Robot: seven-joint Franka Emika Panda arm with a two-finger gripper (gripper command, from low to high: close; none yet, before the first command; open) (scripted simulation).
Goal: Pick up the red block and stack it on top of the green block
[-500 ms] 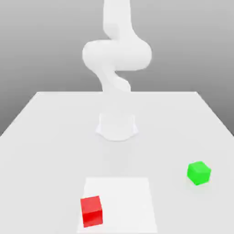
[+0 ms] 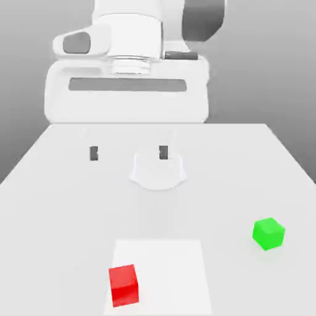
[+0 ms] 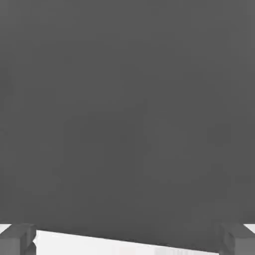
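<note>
The red block (image 2: 123, 285) lies near the front of the white table (image 2: 55, 203), on the corner of a paler square patch (image 2: 166, 271). The green block (image 2: 268, 233) sits apart from it toward the exterior view's right. My gripper (image 2: 128, 153) hangs high over the back of the table, well away from both cubes, with its two dark fingertips (image 2: 94, 153) spread wide and nothing between them. In the hand view the gripper (image 3: 128, 238) shows its grey fingertips (image 3: 17, 238) far apart against a dark backdrop.
The arm's round base (image 2: 158, 171) stands at the middle of the table behind the cubes. The large white hand body (image 2: 126, 92) fills the upper part of the exterior view.
The arm has swung from an upright folded pose so that its hand now looms large toward the camera, fingers pointing down. Both cubes lie where they were.
</note>
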